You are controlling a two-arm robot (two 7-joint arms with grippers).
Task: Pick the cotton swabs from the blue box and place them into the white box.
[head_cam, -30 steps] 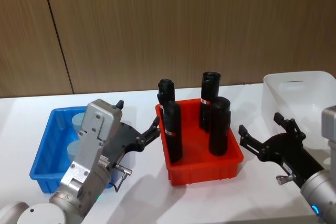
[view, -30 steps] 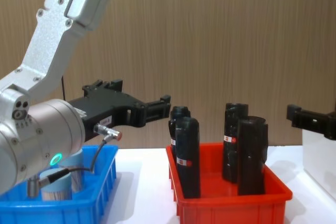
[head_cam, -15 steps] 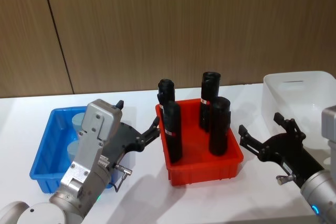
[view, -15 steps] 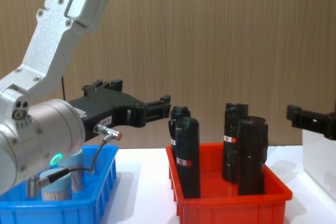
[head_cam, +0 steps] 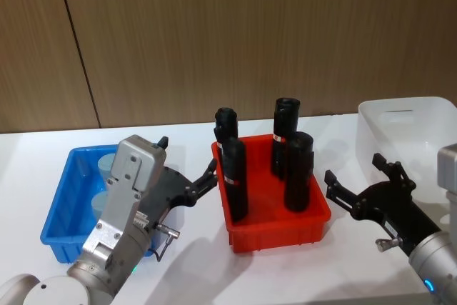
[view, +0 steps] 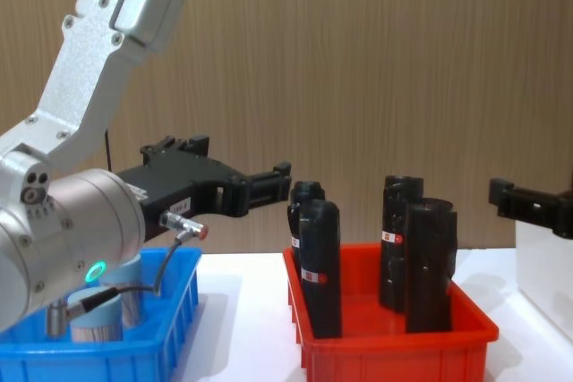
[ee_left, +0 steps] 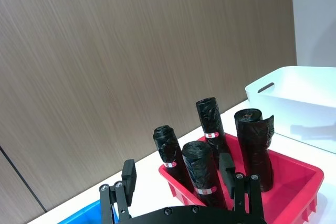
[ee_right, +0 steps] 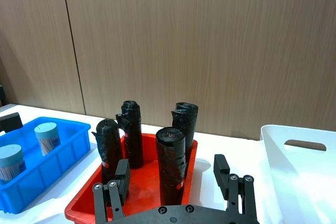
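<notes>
Logging, we count two clear, grey-blue-lidded cotton swab tubs (head_cam: 107, 165) in the shallow blue plastic box (head_cam: 63, 201), lower left; smooth white plastic box (head_cam: 410, 128) far right; left gripper (head_cam: 187, 156) beside the blue plastic box, right gripper (head_cam: 353, 169) lower right, both spread open, empty.

Blue box (head_cam: 61, 198): near right corner hidden behind left arm (head_cam: 125, 198); cut by lower edge in chest view. Swabs (head_cam: 106, 166): partly behind that arm, count unclear. White box (head_cam: 407, 123): right side cut off. Right gripper (head_cam: 355, 171): cut by right edge in chest view.
</notes>
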